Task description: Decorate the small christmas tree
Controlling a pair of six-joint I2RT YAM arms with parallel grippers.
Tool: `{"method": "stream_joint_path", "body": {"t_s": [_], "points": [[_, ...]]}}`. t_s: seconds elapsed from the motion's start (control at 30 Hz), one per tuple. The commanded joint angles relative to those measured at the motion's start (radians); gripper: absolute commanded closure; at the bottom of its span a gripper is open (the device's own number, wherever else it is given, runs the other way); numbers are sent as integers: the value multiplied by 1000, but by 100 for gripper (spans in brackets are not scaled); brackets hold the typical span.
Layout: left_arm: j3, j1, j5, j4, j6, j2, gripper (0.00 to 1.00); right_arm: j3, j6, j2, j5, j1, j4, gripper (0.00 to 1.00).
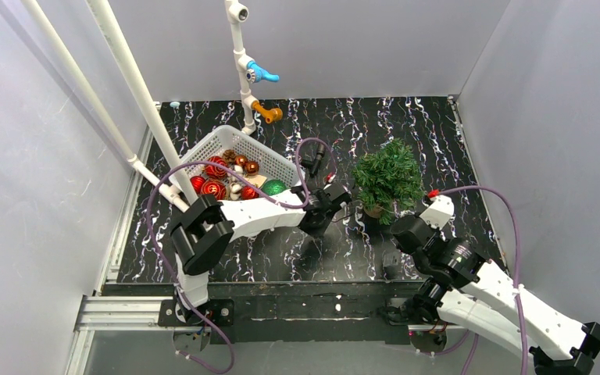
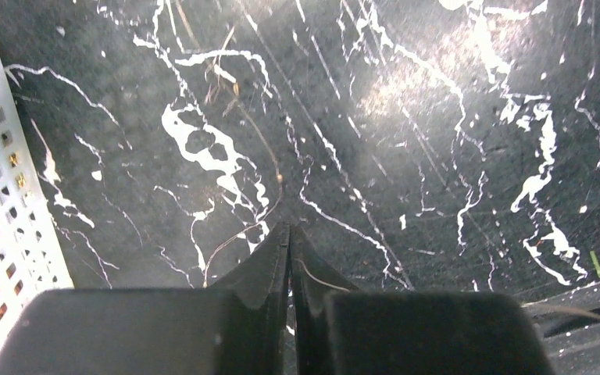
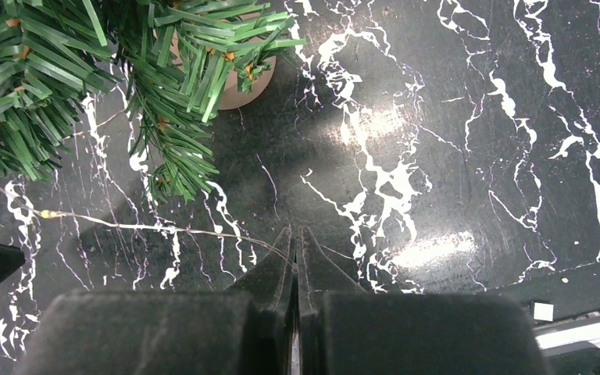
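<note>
The small christmas tree [image 1: 389,178] stands right of centre on the black marbled table; its green branches [image 3: 164,70] and brown base [image 3: 238,90] fill the upper left of the right wrist view. A thin light wire [image 3: 148,227] runs from under the branches into my right gripper [image 3: 295,234], which is shut on it low beside the tree's base [image 1: 397,228]. My left gripper [image 2: 290,230] is shut too, with the same kind of thin wire [image 2: 269,152] leading into its tips. It hovers between basket and tree [image 1: 337,201].
A white basket [image 1: 226,141] at the left holds red ball ornaments [image 1: 213,187] and a shiny green one [image 1: 273,187]; its mesh wall [image 2: 0,195] is just left of my left gripper. White pipes [image 1: 244,70] rise at the back.
</note>
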Motion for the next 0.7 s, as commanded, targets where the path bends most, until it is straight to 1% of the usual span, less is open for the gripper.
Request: {"method": "stream_joint_path", "body": {"t_s": [0.0,0.2,0.4,0.5,0.67], "points": [[68,1,-44,-151,17,55,100,8,24,24,5,-1,22,99],[62,1,-46,-169,19,75,100,15,51,17,2,-1,-11,99],[-3,1,-46,-167,3,39,100,32,95,-23,14,-1,-99,99],[-19,1,-39,-172,-1,24,100,23,92,-37,-7,-1,-87,99],[8,1,-40,-190,5,44,100,5,190,-15,-24,0,-106,99]]}}
